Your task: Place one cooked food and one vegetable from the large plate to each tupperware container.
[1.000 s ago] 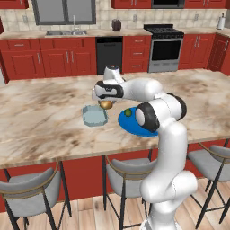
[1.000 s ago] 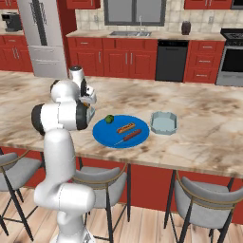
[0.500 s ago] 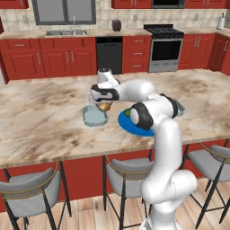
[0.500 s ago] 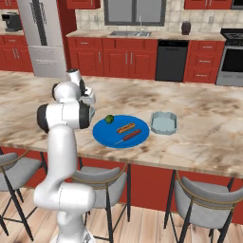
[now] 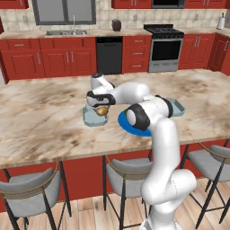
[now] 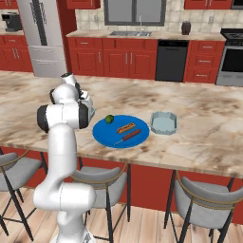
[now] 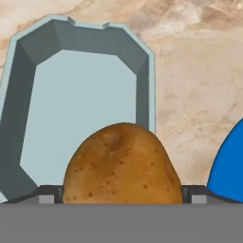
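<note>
**Potato Held Over Left Tupperware Container**

Compared with one second earlier, the hand is seen shifted further left over the counter, away from the large plate (image 5: 134,127) and toward the tupperware container (image 5: 94,116) on the robot's left. The potato (image 5: 102,110), previously at that tub's edge nearest the plate, is now carried over the tub's near portion. The base views are otherwise unchanged.

The arm is observed stretched forward and to the left from its base, with the forearm roughly level above the marble countertop (image 5: 40,121) and the hand turned downward. The gripper (image 5: 101,108) is found spread wide around the potato (image 7: 123,164), which is lodged between its fingers; the grasp is maintained.

In the hand view, the pale tub (image 7: 80,102) is seen directly beneath and beyond the potato, with its floor bare. An edge of the blue plate (image 7: 231,166) is recorded just beside the gripper.

In the right base view, a green vegetable (image 6: 109,119), a sausage-like item (image 6: 126,127) and a thin red item (image 6: 128,136) are noted on the large plate (image 6: 105,136). A second tupperware container (image 6: 164,123) is recorded just beyond the plate, well apart from the gripper.
</note>
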### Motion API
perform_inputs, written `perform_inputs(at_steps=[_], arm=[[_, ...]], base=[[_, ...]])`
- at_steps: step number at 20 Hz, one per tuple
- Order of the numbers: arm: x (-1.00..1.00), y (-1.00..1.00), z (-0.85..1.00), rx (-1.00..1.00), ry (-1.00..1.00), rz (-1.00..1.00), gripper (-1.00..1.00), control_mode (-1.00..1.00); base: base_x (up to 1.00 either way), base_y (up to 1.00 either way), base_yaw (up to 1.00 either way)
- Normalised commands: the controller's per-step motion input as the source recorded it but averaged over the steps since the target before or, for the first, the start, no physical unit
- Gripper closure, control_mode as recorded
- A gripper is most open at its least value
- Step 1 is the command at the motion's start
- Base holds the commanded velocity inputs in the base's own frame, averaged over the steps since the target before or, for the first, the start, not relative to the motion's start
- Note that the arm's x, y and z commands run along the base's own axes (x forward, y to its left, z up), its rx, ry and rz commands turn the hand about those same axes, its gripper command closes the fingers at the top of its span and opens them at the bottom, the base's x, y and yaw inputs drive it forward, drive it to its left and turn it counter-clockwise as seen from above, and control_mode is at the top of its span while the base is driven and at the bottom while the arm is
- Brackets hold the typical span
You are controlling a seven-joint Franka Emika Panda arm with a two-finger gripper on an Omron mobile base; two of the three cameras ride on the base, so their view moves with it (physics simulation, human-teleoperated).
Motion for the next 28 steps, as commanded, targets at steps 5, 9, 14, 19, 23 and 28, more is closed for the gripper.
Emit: perform_inputs(at_steps=[5, 9, 14, 19, 23, 28], arm=[[0.01, 0.12, -0.01, 0.0, 0.0, 0.0, 1.0, -1.0], [0.0, 0.0, -0.01, 0.0, 0.0, 0.0, -1.0, -1.0], [0.03, 0.0, 0.0, 0.0, 0.0, 0.0, -1.0, -1.0], [0.03, 0.0, 0.0, 0.0, 0.0, 0.0, -1.0, -1.0], [0.0, 0.0, 0.0, 0.0, 0.0, 0.0, -1.0, -1.0], [0.0, 0.0, 0.0, 0.01, -0.01, 0.0, -1.0, -1.0]], base=[[0.0, 0.0, 0.0], [0.0, 0.0, 0.0], [0.0, 0.0, 0.0], [0.0, 0.0, 0.0], [0.0, 0.0, 0.0], [0.0, 0.0, 0.0]])
